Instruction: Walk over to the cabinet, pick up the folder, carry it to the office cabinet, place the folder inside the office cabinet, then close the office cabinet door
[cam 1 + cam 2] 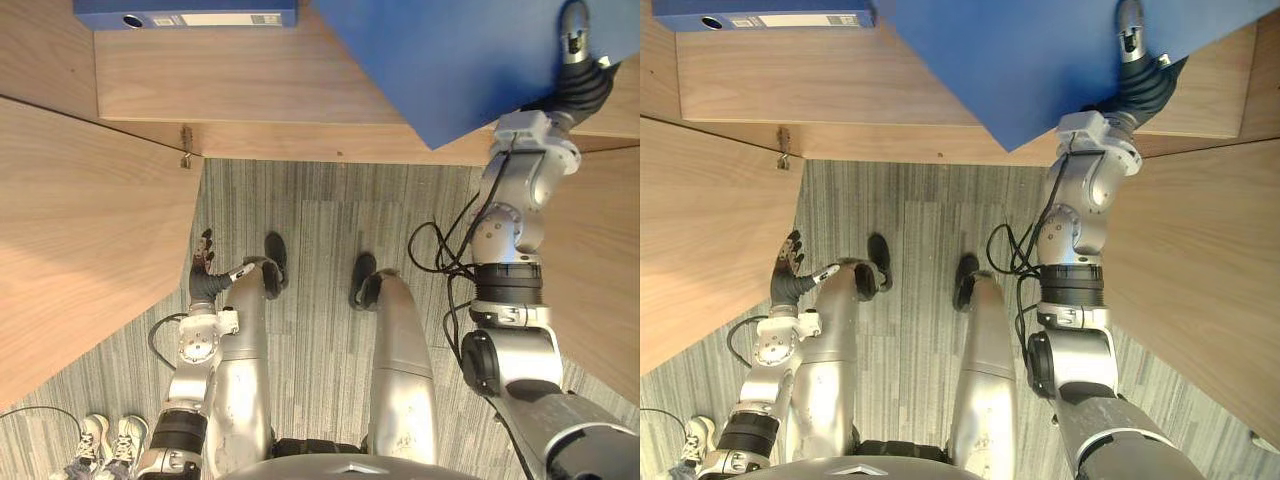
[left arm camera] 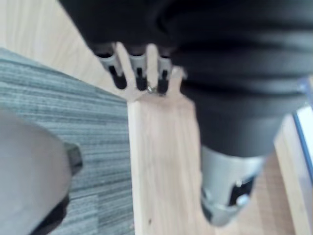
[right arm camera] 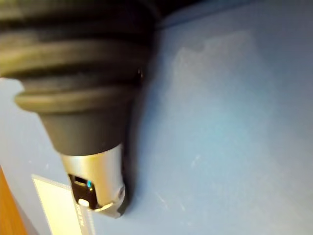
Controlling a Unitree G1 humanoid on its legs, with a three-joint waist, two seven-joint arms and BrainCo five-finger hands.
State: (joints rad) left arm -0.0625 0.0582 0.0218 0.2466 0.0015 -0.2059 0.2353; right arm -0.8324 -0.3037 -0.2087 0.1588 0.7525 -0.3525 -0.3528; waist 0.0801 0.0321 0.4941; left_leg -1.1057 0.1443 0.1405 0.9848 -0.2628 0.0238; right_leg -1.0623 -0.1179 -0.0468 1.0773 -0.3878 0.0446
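Folder [image 1: 450, 60], blue and broad, hangs tilted above the wooden shelf [image 1: 250, 95] of the open cabinet, at the robot's upper right, one corner pointing down over the shelf's front edge. The right hand [image 1: 577, 70] grips it: the thumb lies pressed on the near face, as the right wrist view shows, and the fingers are hidden behind it. A second folder [image 1: 185, 14], also blue with a pale label, lies flat at the back of the shelf to the left. The left hand [image 1: 204, 265] hangs low over the grey carpet [image 1: 320, 230], fingers [image 2: 139, 73] straight and holding nothing, near the left door [image 1: 80, 230]. The right door [image 1: 600, 270] stands open opposite.
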